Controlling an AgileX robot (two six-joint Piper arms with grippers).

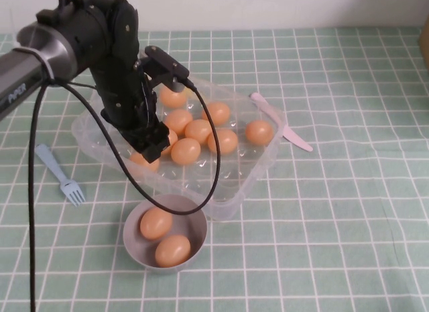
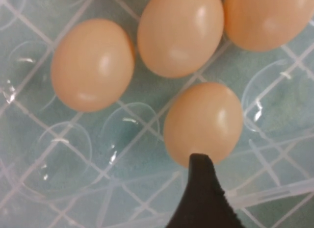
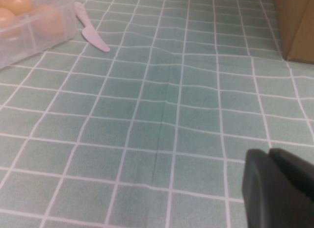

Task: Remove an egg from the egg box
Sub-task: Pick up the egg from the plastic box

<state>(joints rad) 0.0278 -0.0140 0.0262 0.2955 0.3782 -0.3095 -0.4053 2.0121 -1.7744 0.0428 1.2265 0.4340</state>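
A desk covered in a green checked cloth holds a clear plastic egg box [image 1: 258,166] with several orange-brown eggs sitting in its wells. The left end effector [image 1: 149,147] hovers over the near left part of the box, above the eggs. In the left wrist view, one dark fingertip [image 2: 202,189] hangs over the edge of an egg [image 2: 203,122], with three more eggs close around it. Only that single finger shows, but the left end effector is spread, not closing on the egg. From above, its tip hides part of the eggs beneath it.

Just in front of the box stands a small round grey bowl [image 1: 134,248] with two eggs inside. A pale blue fork [image 1: 62,174] lies on the cloth to the left of the box, and a pink knife [image 1: 280,122] lies touching its far right side.

The right end effector [image 3: 279,186] hovers over bare cloth, well apart from the box, its fingers pressed together with nothing between them
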